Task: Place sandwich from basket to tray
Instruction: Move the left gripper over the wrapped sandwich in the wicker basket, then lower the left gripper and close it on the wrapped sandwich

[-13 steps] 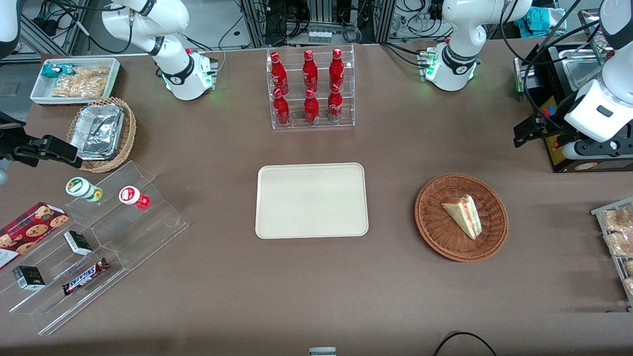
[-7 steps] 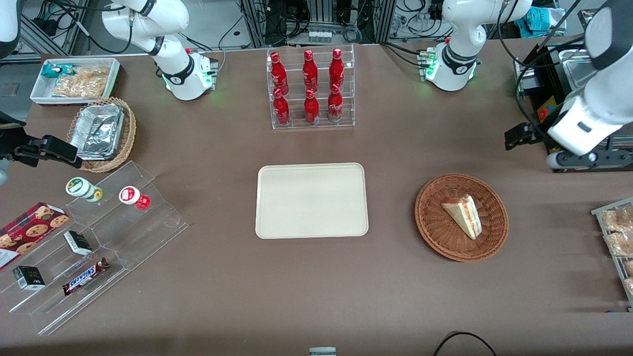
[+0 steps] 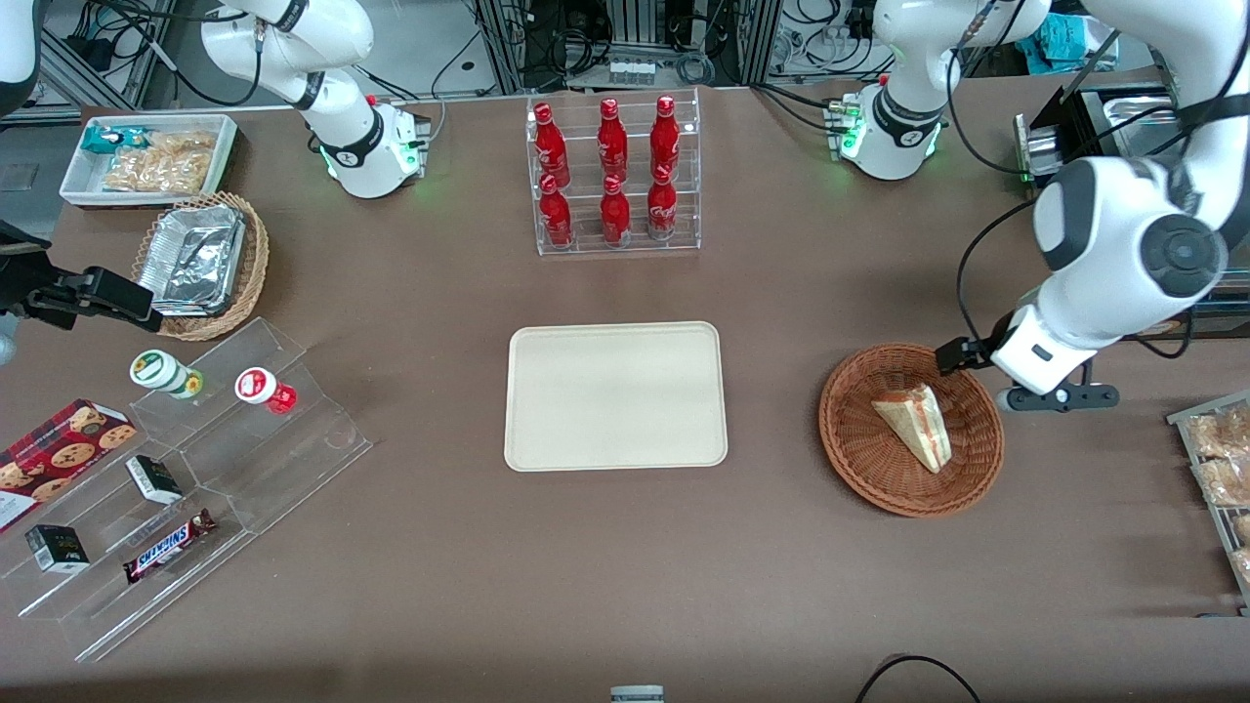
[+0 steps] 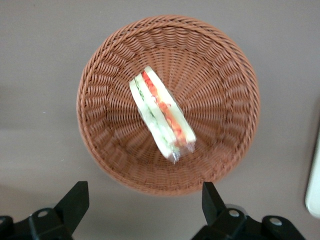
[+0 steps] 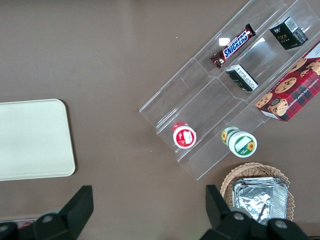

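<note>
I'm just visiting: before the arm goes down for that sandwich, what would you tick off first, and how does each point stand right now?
1. Gripper open: ok, fingers spread wide.
2. Gripper above the basket: ok, over its rim, not yet centred on the sandwich.
3. Sandwich reachable: ok, lying alone in the basket, uncovered.
4. Fingers lined up with the sandwich: cannot tell.
5. Tray ready: ok, nothing on it.
6. Path from basket to tray: ok, bare table between them.

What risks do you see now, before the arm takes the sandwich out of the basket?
The gripper hovers above the basket with jaws open, off to one side of the sandwich, so it may close on the wicker rim. The sandwich looks soft and wrapped in clear film; it might squash or slip before reaching the tray.
</note>
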You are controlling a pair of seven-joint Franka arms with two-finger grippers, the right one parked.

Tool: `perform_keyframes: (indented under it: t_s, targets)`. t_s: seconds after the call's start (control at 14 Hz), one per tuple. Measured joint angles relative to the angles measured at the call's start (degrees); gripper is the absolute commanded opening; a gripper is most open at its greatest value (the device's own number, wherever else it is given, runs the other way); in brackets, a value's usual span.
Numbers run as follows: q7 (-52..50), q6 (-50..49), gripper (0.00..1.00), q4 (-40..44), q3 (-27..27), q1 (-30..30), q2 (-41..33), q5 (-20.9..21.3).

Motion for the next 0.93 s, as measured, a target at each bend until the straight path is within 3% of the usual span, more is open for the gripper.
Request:
perform_keyframes:
  t_s: [0.21,0.57,0.93]
  targets:
    - [-10.6,7.2,1.00,-4.9,-0.2,0.0,0.0,0.0]
    - [-36.8,14.6,1.00,-6.4,-0.7,-1.6,3.0,0.0]
    - [-43.6,17.7,1.00,-6.3,-0.7,-2.9,6.9,0.0]
